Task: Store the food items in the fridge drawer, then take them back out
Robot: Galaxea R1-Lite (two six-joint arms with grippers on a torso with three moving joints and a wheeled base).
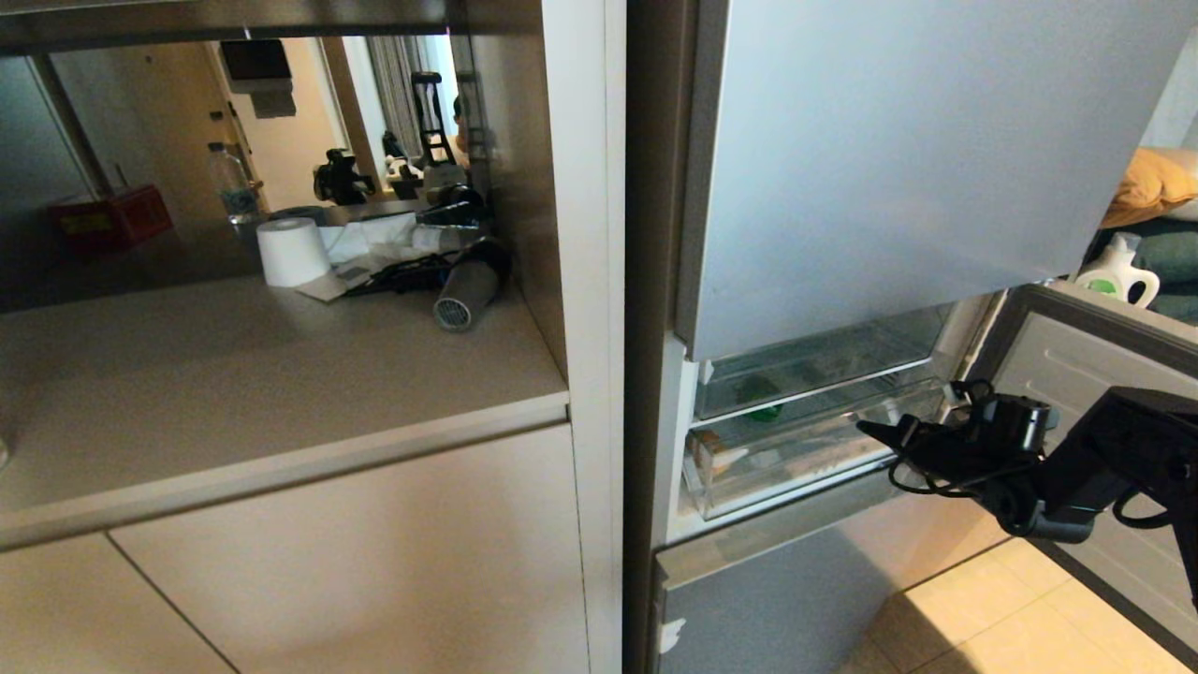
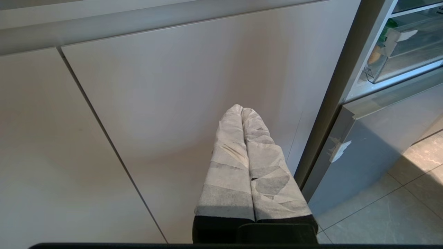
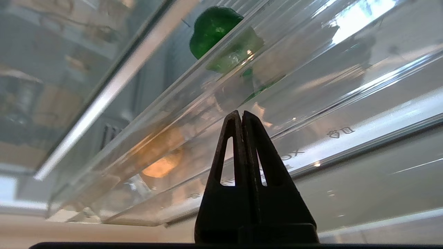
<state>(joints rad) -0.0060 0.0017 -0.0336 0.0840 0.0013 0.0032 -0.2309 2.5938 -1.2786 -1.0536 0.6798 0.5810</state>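
Right hand (image 1: 866,429) pressed together, pointing at clear fridge drawer (image 1: 796,459) running crosswise

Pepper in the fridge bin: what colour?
Glossy bright green pepper, clearest in the right wrist view, behind the clear bin wall.
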